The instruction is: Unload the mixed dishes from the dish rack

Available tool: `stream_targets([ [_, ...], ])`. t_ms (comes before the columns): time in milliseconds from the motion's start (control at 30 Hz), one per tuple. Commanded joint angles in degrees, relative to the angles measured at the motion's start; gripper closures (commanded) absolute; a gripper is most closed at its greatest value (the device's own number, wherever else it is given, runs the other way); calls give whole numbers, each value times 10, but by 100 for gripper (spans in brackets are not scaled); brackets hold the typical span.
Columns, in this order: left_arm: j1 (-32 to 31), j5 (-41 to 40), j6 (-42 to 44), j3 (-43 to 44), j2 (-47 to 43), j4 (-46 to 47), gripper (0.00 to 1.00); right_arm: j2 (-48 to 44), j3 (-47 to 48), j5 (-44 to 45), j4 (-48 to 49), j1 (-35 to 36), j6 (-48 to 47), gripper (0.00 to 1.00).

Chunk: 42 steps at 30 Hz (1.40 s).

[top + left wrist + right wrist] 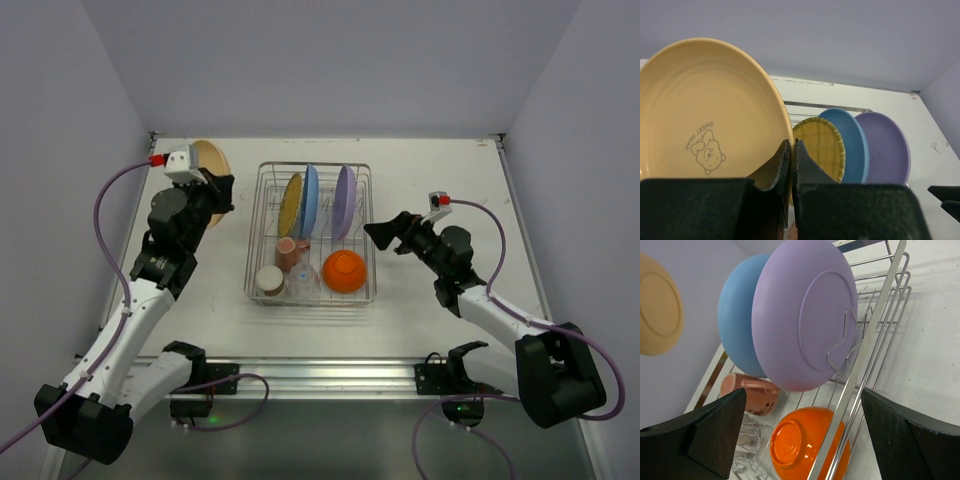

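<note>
The tan plate is cut off at the left edge.

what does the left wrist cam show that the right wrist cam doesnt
Only the left wrist view: the left gripper shut on the rim of the tan plate, the bear print on that plate's face, and the yellow plate. Only the right wrist view: the orange bowl and the pink mug, low in the dish rack. Both: the tan plate, the light-blue plate and the lavender plate.
</note>
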Motion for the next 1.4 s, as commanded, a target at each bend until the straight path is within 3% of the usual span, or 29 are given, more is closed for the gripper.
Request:
stream_targets([
  [0,1,-103,-14,-15,-14,-3,100,-10,18,-12,19,3,-11,1],
  [167,2,-195,-40,-27,-2,-17,100,-11,18,-13,19,3,-9,1],
  [467,2,-247,-26,6,86,-9,100,-14,16,-12,19,3,-10,1],
  [1367,65,-254,-22,176,403,22,100,-4,22,-11,14,3,-19,1],
])
